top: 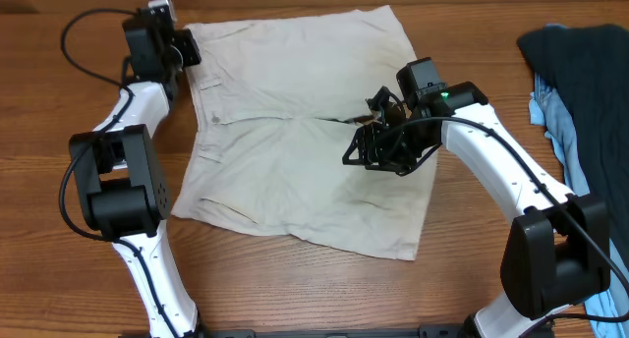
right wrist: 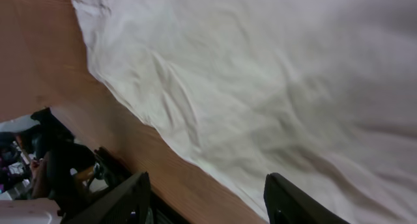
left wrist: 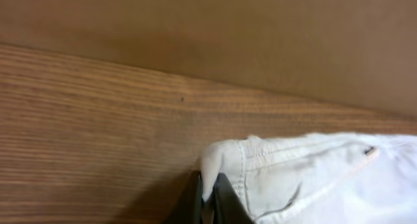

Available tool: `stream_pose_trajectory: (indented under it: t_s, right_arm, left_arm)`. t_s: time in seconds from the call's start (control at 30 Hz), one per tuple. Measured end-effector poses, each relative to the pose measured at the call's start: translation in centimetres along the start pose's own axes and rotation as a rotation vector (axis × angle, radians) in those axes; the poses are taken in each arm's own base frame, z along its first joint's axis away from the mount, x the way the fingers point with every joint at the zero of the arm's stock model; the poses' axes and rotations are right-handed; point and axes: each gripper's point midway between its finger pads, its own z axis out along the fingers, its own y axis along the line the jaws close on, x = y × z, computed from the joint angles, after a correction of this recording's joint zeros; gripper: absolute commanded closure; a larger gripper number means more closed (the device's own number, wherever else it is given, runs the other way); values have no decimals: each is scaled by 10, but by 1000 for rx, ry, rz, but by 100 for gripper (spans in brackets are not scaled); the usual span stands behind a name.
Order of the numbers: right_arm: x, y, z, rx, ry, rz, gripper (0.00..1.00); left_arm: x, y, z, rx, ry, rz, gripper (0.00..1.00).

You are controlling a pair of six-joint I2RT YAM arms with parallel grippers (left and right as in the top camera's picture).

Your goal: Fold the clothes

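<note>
The beige cotton shorts [top: 305, 132] lie spread flat and lightly wrinkled at the centre of the wooden table [top: 59, 112]. The left gripper [top: 187, 47], arm extended to the far waistband corner, is closed and pinches that stitched corner. The right gripper [top: 369, 149], arm bent inward, hangs over the shorts' middle with its jaws apart, holding nothing.

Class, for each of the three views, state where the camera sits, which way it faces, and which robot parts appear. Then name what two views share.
Overhead: above the table, looking straight down on the shorts; left arm and right arm show.
Left wrist: low behind the left gripper, facing along the table at the shorts' waistband corner pinched in it.
Right wrist: above the shorts, facing down; right gripper open.
Shared: all three show the shorts.
</note>
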Motion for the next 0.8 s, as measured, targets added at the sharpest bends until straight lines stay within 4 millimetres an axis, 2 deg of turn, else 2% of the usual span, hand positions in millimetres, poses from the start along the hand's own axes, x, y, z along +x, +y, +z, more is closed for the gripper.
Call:
stream_pose_trajectory:
  t_s: [0.03,0.07,0.1,0.17,0.2,0.23,0.27,0.3,0.33,0.37,0.4,0.43,0.5,0.53,0.63,0.8]
  right_arm:
    - [1,-4,0,21,4,14,39]
    - [4,-13,0,71,7,41,37]
    - [5,-21,-1,119,7,60,31]
    - [6,-36,-4,202,0,92,26]
    - [7,-44,-6,242,-2,113,25]
    - [7,-56,-11,298,-12,142,32]
    - [5,-69,-17,346,-29,171,57]
    - [3,-83,-24,386,-47,196,63]
    - [5,-91,-26,397,-46,212,64]
    - [11,-99,-25,411,-30,220,55]
    - [23,-108,-21,429,5,241,41]
    - [32,-114,-16,436,31,248,34]
    - [49,-124,-7,449,80,263,29]
    - [56,-128,-3,454,99,267,27]
    - [73,-136,4,466,143,285,27]
    - [75,-132,8,428,158,251,32]
  left_arm:
    - [-3,0,-1,-10,26,-9,17]
    - [-8,1,-5,-24,68,-15,5]
    - [-11,2,-9,-35,110,-17,1]
    - [-6,4,-20,-55,213,-12,14]
    - [-2,5,-28,-65,268,-6,23]
    - [0,7,-38,-76,326,-7,39]
    - [4,8,-49,-84,389,-13,85]
    - [11,6,-67,-83,480,-26,90]
    - [15,3,-82,-84,550,-42,91]
    - [39,-2,-111,-87,709,-83,91]
    - [49,-8,-131,-80,798,-108,89]
    - [54,-12,-143,-73,849,-125,87]
    - [72,-18,-168,-70,974,-165,74]
    - [81,-20,-182,-76,1039,-184,70]
    - [96,-19,-211,-123,1172,-199,72]
    - [117,-11,-236,-184,1261,-189,73]
